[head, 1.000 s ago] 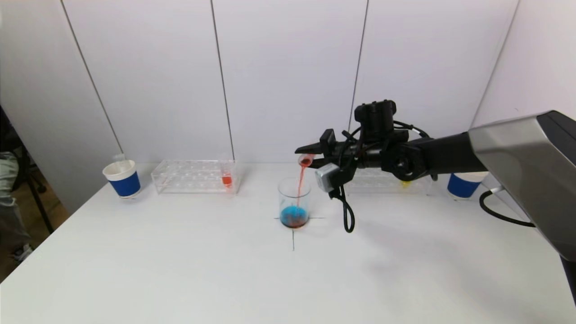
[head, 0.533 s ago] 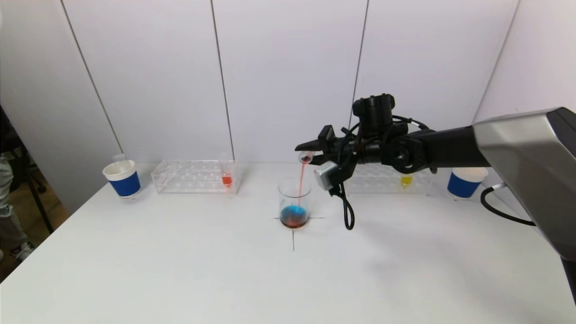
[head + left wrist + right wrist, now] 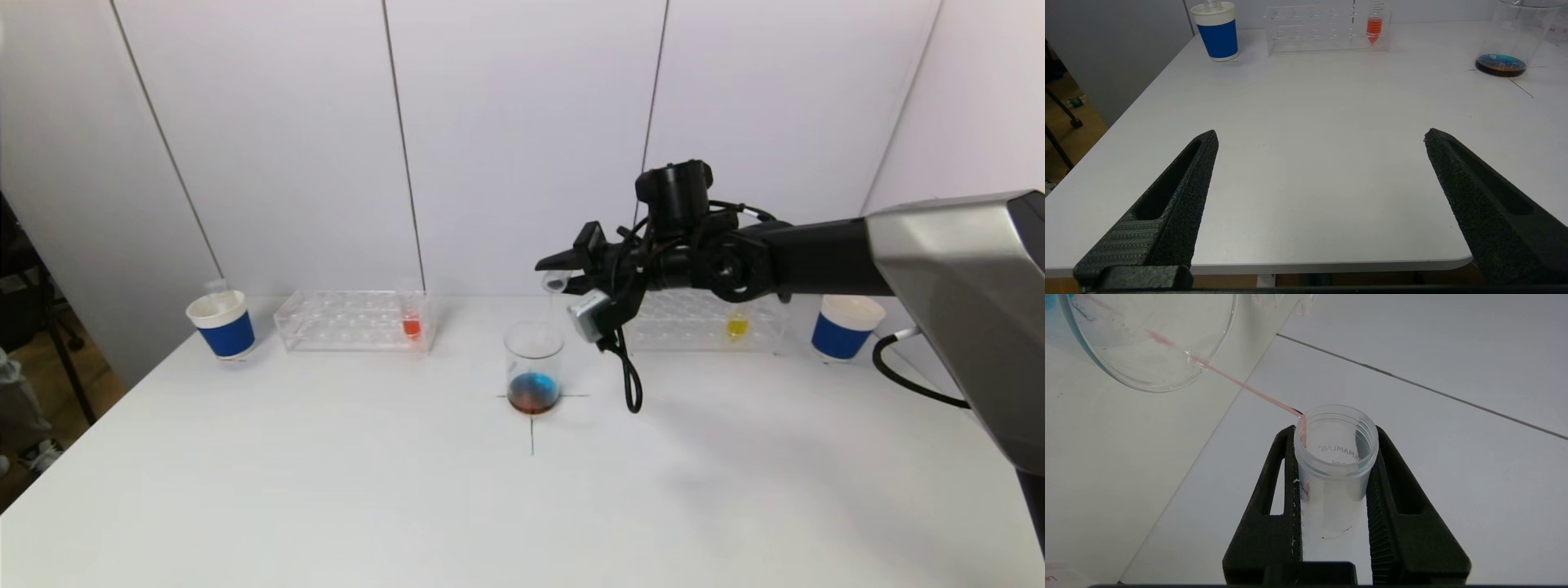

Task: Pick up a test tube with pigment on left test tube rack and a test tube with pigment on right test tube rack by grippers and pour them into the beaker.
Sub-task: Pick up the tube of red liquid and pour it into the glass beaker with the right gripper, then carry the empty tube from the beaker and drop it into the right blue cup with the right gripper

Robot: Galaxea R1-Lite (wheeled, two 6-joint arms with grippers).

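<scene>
The glass beaker (image 3: pixel 534 366) stands mid-table with blue and dark red liquid at its bottom. Just above and right of its rim, my right gripper (image 3: pixel 559 273) is shut on a clear test tube (image 3: pixel 556 282) tipped mouth-down toward it. In the right wrist view the gripper (image 3: pixel 1336 433) clamps the nearly empty tube (image 3: pixel 1336 457). A thin pink stream (image 3: pixel 1249 390) runs from the tube's lip into the beaker (image 3: pixel 1147 343). The left rack (image 3: pixel 343 322) holds an orange-red tube (image 3: pixel 411 325). The right rack (image 3: pixel 694 322) holds a yellow tube (image 3: pixel 737 325). My left gripper (image 3: pixel 1321 134) hangs open over the table's near left edge.
Blue-and-white paper cups stand at the far left (image 3: pixel 222 324) and far right (image 3: pixel 846 327). A black cable (image 3: pixel 629 384) dangles from the right wrist beside the beaker. A black cross mark (image 3: pixel 532 433) lies under the beaker. The wall rises right behind the racks.
The red stream has thinned to a faint trickle as the tube emptied. My right gripper has risen slightly, uncovering the yellow tube. The beaker's liquid has turned darker red-brown.
</scene>
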